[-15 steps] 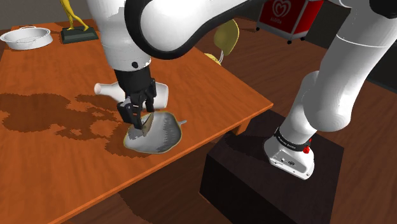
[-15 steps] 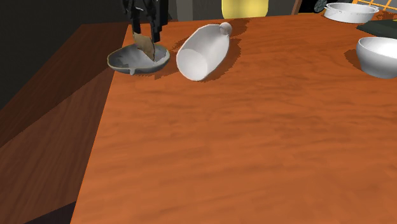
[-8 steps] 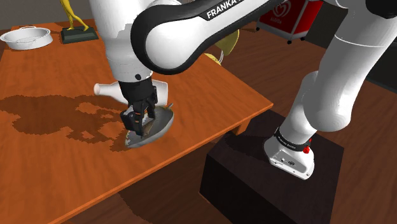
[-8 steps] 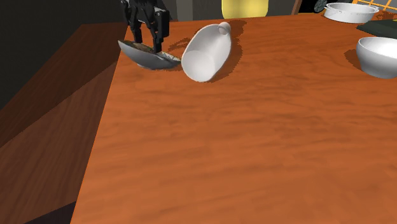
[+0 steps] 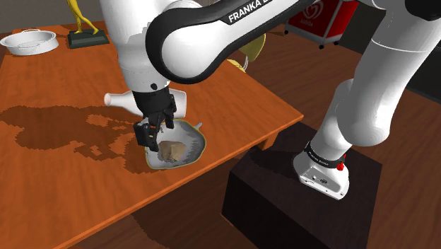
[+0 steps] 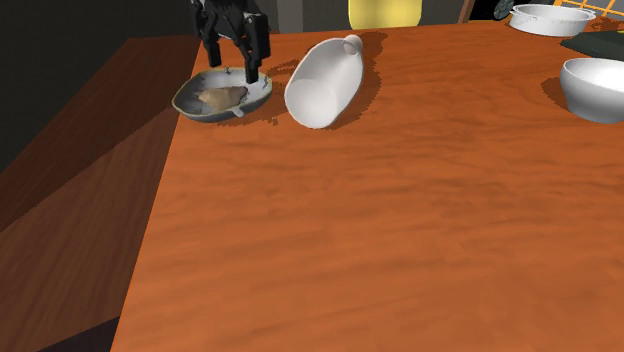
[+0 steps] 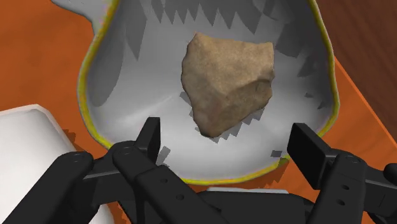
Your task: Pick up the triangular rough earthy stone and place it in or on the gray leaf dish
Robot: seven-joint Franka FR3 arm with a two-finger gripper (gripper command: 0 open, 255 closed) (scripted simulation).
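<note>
1. The counter [image 5: 63, 163] bears the leaf dish [image 5: 191, 139] near its edge.
2. A white bottle [image 6: 320, 85] lies sideways at the dish's 3 o'clock in the second exterior view.
3. The dish cups the stone [image 7: 228, 79], likely stopping any roll.
4. The tool [image 7: 229, 137] hangs above, fingers apart, empty.
5. The stone rests inside the dish.

stone [image 7: 226, 79] tan-brown | dish [image 7: 121, 83] grey, yellow rim | table [image 6: 400, 230] orange

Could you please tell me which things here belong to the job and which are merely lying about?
Job: brown stone, gray leaf dish holding it, open tool above.
Lying about: white bottle on its side, white bowl, white pan, yellow figurine.
</note>
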